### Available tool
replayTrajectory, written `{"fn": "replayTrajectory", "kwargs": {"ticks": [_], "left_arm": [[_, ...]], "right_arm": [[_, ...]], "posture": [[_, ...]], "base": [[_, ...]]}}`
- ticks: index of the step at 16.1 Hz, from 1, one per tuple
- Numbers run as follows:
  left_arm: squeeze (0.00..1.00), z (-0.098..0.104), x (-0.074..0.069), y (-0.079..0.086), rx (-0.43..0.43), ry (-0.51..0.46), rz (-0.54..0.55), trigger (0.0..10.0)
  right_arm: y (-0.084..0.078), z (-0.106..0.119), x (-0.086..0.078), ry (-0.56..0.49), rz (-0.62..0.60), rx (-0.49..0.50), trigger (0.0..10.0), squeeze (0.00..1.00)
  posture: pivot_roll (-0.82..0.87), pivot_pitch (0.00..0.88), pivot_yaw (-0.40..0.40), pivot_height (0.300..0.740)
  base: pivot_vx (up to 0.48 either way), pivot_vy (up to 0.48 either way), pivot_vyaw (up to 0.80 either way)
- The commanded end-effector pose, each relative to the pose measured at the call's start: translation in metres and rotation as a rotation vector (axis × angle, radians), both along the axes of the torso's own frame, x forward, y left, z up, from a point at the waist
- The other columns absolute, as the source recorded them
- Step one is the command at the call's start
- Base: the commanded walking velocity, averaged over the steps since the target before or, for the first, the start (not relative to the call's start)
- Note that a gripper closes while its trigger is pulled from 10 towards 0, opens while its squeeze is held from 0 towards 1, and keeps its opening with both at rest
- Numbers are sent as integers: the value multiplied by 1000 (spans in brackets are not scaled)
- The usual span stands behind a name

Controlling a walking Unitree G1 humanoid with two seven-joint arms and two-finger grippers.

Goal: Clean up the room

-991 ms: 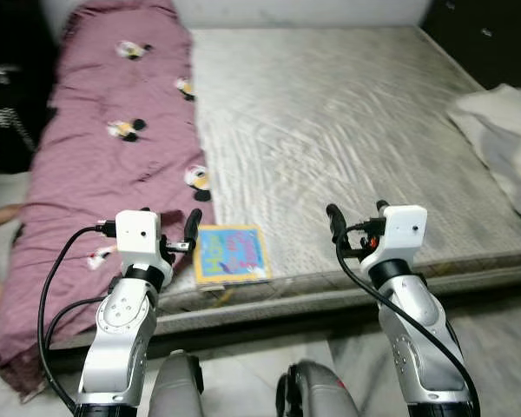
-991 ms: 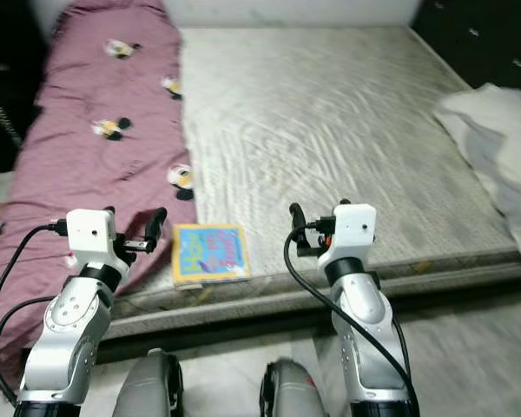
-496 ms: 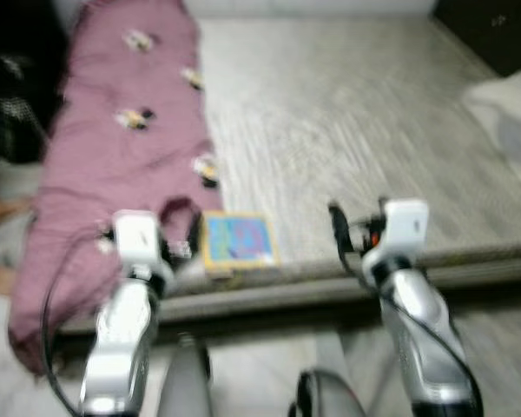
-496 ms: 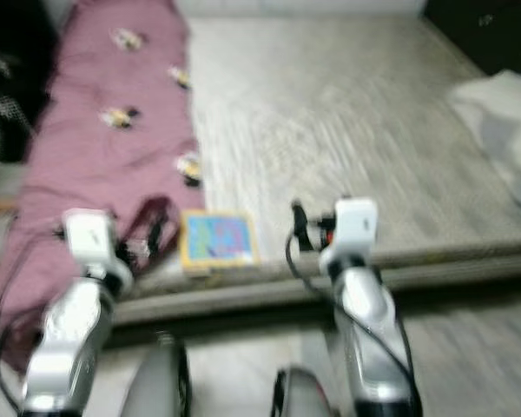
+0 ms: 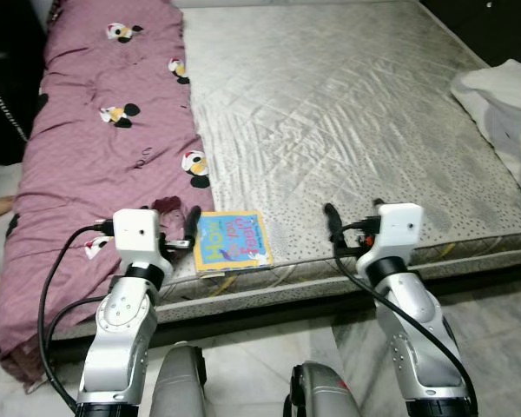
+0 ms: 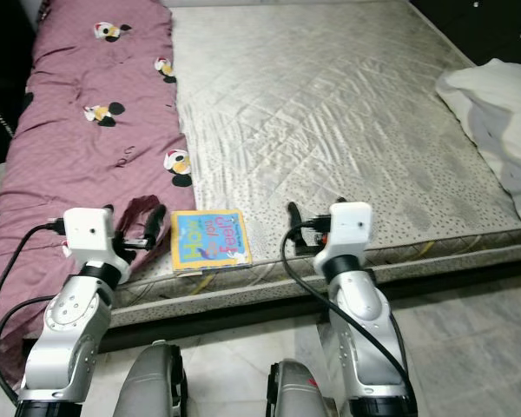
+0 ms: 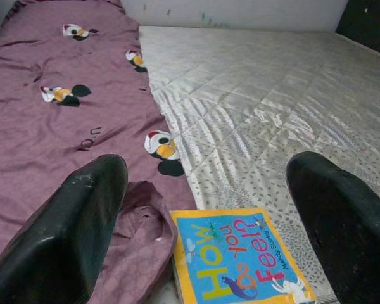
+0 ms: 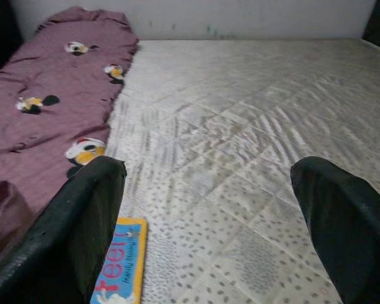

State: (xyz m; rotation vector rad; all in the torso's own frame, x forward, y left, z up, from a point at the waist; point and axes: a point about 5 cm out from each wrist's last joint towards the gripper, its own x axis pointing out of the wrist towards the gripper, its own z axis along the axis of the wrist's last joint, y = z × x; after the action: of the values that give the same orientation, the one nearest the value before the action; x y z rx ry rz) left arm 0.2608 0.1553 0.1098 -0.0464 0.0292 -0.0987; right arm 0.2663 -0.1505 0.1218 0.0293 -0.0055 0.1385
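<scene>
Standing at the bed's near edge, I hold my left gripper (image 5: 187, 228) with fingers apart just left of the picture book (image 5: 230, 241) on the mattress (image 5: 347, 113); my right gripper (image 5: 352, 222), also apart, waits. Best approach: straddle the book's edge squarely.

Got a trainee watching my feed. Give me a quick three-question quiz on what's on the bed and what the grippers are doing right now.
1. True or false: the picture book lies at the mattress edge, beside the maroon blanket.
2. Which gripper is nearer the book? A) left gripper B) right gripper
3. Fill in: both grippers are ____ and hold nothing.

Key: 1 true. 2 A. 3 open.
</scene>
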Motion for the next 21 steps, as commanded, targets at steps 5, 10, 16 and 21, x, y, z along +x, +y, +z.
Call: {"fn": "replayTrajectory", "kwargs": {"ticks": [5,10,16,21], "left_arm": [[0,-2,0,1,3,14,3,10000],[0,2,1,0,21,-12,-8,10000],[0,5,1,-3,-2,-31,-42,10000],[0,5,1,-4,-7,-32,-50,10000]], "right_arm": [[-1,-2,1,7,2,-8,10000,0],[-2,-2,3,7,-1,-9,10000,0],[-2,-1,4,3,-6,-10,10000,0],[-2,-1,4,1,-9,-10,10000,0]], "posture": [[-38,121,-49,676],[-41,128,-48,676],[-43,136,-48,676],[-45,133,-47,676]], "base": [[0,477,0],[0,190,0],[133,0,0],[297,0,0]]}}
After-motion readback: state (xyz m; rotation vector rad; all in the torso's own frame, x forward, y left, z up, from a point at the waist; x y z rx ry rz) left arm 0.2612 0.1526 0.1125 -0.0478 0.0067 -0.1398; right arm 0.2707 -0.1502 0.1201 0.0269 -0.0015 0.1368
